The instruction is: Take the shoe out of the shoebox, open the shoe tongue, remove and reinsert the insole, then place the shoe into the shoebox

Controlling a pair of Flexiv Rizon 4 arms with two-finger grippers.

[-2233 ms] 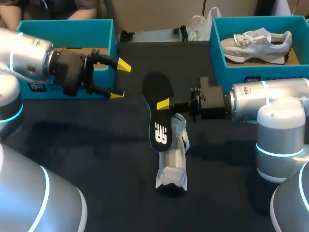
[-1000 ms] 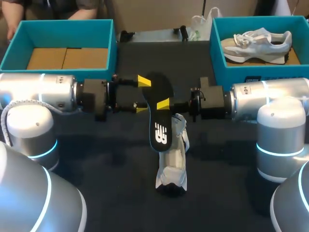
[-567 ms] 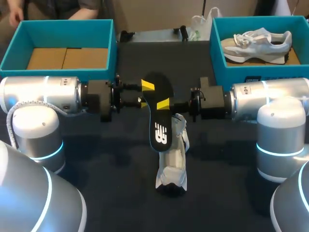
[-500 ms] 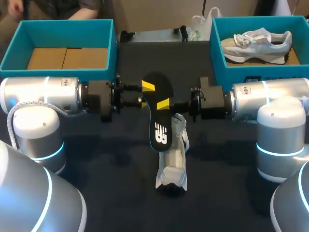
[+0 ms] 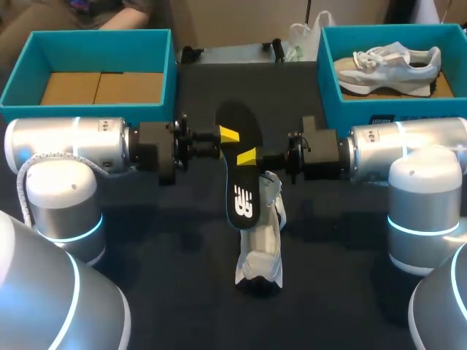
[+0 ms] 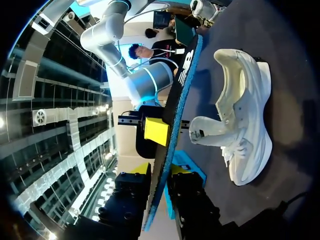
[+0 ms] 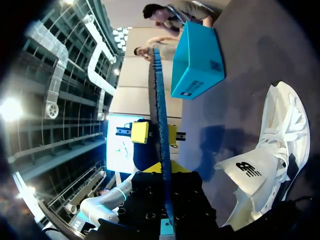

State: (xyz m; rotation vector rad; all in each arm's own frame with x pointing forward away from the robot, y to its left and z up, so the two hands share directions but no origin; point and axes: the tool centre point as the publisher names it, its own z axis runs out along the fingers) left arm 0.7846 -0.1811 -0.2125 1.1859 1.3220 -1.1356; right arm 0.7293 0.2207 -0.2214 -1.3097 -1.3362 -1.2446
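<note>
A black insole (image 5: 241, 197) is held flat above the white shoe (image 5: 264, 244), which lies on the dark table with its tongue pulled open. My right gripper (image 5: 248, 157) is shut on the insole's right edge. From the other side, my left gripper (image 5: 228, 136) is closing on the insole's upper part. In the left wrist view the insole (image 6: 182, 75) runs edge-on between my left gripper's (image 6: 160, 170) fingers, with the shoe (image 6: 240, 115) beside it. In the right wrist view the insole (image 7: 159, 90) rises from my right gripper (image 7: 165, 170), next to the shoe (image 7: 270, 150).
A teal shoebox (image 5: 102, 36) with a bare cardboard floor stands at the back left. Another teal shoebox (image 5: 326, 73) at the back right holds a second pale shoe (image 5: 387, 64). A white plastic bag (image 5: 303, 36) lies at the far edge.
My left arm has moved right to the insole and its fingers are closing onto it. The right arm, insole and shoe have not moved.
</note>
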